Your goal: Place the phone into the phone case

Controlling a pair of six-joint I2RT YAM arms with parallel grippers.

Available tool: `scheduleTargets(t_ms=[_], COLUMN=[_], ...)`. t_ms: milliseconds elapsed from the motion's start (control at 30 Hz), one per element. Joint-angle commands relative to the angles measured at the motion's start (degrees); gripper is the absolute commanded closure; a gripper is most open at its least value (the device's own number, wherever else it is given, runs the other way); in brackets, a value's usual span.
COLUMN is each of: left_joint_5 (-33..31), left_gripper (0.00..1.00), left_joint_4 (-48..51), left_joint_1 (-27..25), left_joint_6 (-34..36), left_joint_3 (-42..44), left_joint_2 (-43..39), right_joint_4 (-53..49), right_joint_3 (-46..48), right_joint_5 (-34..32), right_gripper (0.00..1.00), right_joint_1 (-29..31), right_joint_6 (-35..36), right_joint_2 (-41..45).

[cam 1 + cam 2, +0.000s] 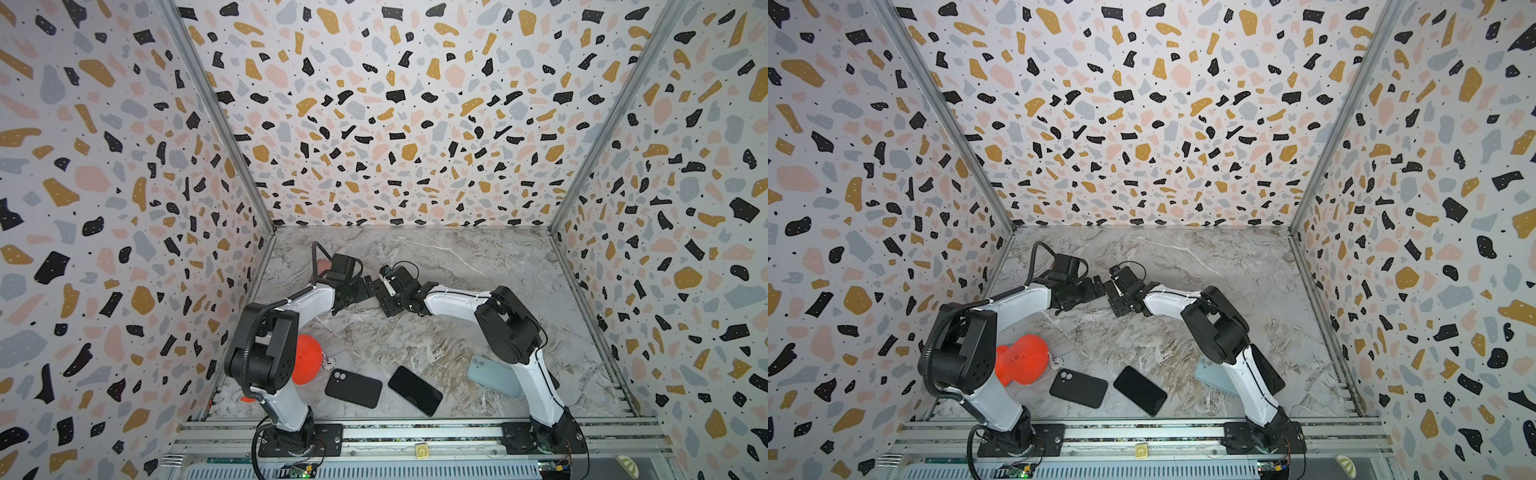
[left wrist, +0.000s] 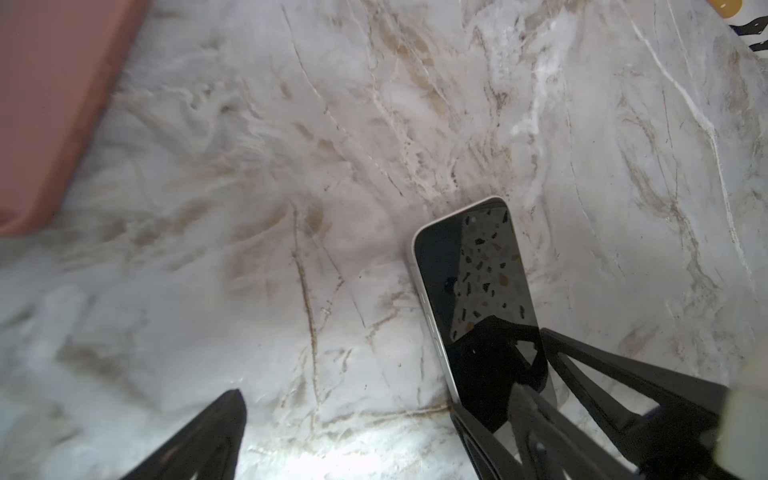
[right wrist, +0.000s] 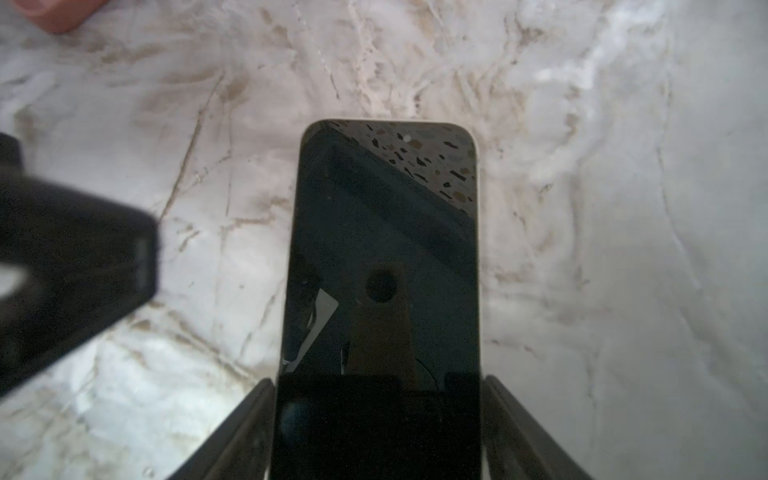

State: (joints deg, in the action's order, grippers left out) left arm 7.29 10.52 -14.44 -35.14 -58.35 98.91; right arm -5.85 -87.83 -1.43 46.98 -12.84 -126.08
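My right gripper [image 3: 378,380] is shut on the phone [image 3: 386,232], a dark-screened one with a pale rim, one finger against each long side. It is low over the marble table [image 1: 457,266] in the middle. In both top views the gripper [image 1: 386,291] hides most of the phone. My left gripper [image 2: 349,403] stands open right beside it [image 1: 369,287], with one finger close to the phone's [image 2: 478,282] near corner and nothing between its fingers. A pink phone case [image 2: 50,104] lies just beyond the left gripper; its corner [image 3: 58,12] shows in the right wrist view and peeks out behind the left wrist camera [image 1: 323,266].
Near the front edge lie a black phone case [image 1: 353,387], a black phone [image 1: 414,390] and a mint-green phone [image 1: 492,374] partly under the right arm. A red rounded object [image 1: 307,361] sits by the left arm's base. Patterned walls close in three sides.
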Motion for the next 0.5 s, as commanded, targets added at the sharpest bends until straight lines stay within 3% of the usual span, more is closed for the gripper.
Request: scheduleTargets(t_ms=[0, 233, 467], left_joint_5=[5.2, 12.4, 16.3], left_gripper=[0.01, 0.05, 0.14], left_joint_4=[-5.6, -16.0, -24.5], left_joint_1=[0.4, 0.6, 0.6], left_joint_6=[-3.7, -10.0, -13.8], left_joint_3=[0.3, 0.2, 1.5], left_joint_2=[1.9, 6.8, 10.7], right_joint_4=[-0.9, 3.2, 5.3], right_joint_3=[4.8, 11.9, 15.7], right_joint_5=[3.9, 6.6, 8.0], right_gripper=[0.35, 0.36, 0.38], right_joint_1=[-1.0, -2.2, -2.9], right_joint_6=[-1.8, -2.5, -2.9], right_joint_2=[3.5, 8.1, 10.4])
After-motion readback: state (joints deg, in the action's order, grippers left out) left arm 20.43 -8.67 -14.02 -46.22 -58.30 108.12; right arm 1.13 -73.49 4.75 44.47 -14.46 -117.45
